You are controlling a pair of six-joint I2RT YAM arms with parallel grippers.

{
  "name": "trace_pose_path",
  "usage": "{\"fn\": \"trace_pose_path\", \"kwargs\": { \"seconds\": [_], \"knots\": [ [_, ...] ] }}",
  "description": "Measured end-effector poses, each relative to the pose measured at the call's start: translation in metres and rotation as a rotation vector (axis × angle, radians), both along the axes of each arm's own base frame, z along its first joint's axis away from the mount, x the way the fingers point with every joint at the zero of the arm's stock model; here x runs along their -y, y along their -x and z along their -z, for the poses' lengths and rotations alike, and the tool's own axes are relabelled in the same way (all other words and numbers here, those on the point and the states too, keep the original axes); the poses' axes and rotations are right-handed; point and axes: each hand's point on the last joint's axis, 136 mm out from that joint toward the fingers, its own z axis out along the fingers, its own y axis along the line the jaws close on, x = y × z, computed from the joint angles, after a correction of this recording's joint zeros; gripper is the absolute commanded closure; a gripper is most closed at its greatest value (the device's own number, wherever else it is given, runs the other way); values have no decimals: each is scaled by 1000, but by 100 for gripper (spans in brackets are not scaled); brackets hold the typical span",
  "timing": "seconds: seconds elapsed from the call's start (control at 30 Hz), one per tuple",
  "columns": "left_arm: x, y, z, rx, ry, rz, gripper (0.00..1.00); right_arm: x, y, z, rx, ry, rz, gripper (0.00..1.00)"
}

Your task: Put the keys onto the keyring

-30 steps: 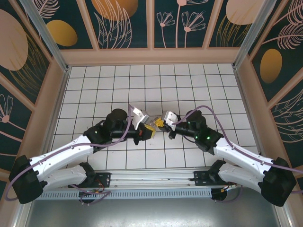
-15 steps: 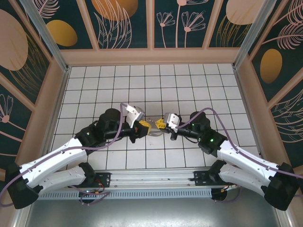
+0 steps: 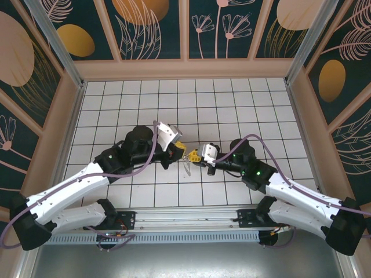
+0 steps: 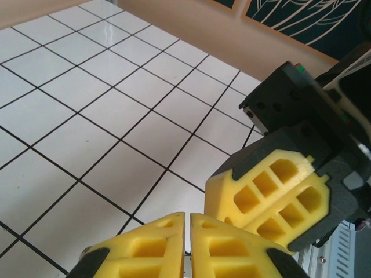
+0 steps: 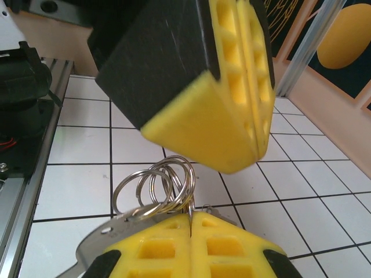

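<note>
Where the right gripper (image 5: pixel 190 237) presses its yellow fingers together, the keyring (image 5: pixel 155 186) is pinched by its grey metal end, its thin wire rings fanning up above the white tiled table (image 5: pixel 81 145). Just over the rings hangs the left gripper (image 5: pixel 250 116), jaws closed on nothing, crowding them. Half a second ago the keyring lay level between both grippers' tips; now it dangles under the right one.

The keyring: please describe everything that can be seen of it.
The keyring looks like silvery metal: several thin wire rings, overlapping and standing upright, above a flat grey piece with a small hole. The right gripper pinches it in shut jaws. The left gripper, shut, hangs just above the rings; contact is unclear.
</note>
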Motion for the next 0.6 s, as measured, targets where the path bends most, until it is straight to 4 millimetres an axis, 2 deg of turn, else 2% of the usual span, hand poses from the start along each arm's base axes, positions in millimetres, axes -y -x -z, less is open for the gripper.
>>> {"fn": "trace_pose_path", "kwargs": {
  "seconds": [0.27, 0.6],
  "knots": [
    [4, 4, 5, -21, -5, 33, 96, 0, 1, 0, -1, -2, -3, 100],
    [5, 11, 9, -41, -3, 65, 98, 0, 0, 0, -5, -2, 0, 100]
  ]
}}
